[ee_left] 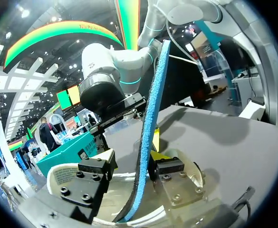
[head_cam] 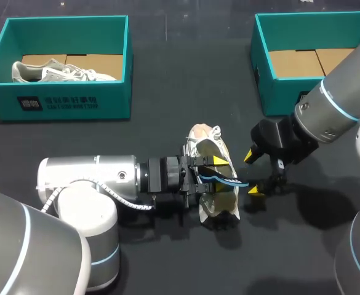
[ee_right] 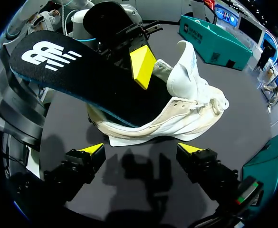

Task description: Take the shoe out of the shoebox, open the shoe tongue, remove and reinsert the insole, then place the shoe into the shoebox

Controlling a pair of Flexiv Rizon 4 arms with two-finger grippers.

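Note:
A white and cream shoe [head_cam: 212, 144] stands upright mid-table, between my two grippers. Its black insole with a blue underside [head_cam: 228, 179] sticks halfway out of the shoe's opening. My left gripper [head_cam: 220, 174] is at that opening. In the left wrist view the insole [ee_left: 153, 104] stands on edge between the open fingers of my left gripper [ee_left: 134, 166]; it rests against one finger [ee_left: 169, 166] and is clear of the other. My right gripper [ee_right: 141, 149] is open just short of the shoe [ee_right: 191, 114], with nothing between its fingers; the insole [ee_right: 67, 76] shows ahead of it.
A teal shoebox [head_cam: 63, 101] at the back left holds a second light shoe [head_cam: 56, 72]. Another teal shoebox [head_cam: 277, 92] stands at the back right, under my right arm, its cardboard floor bare. The tabletop [head_cam: 167, 258] is dark.

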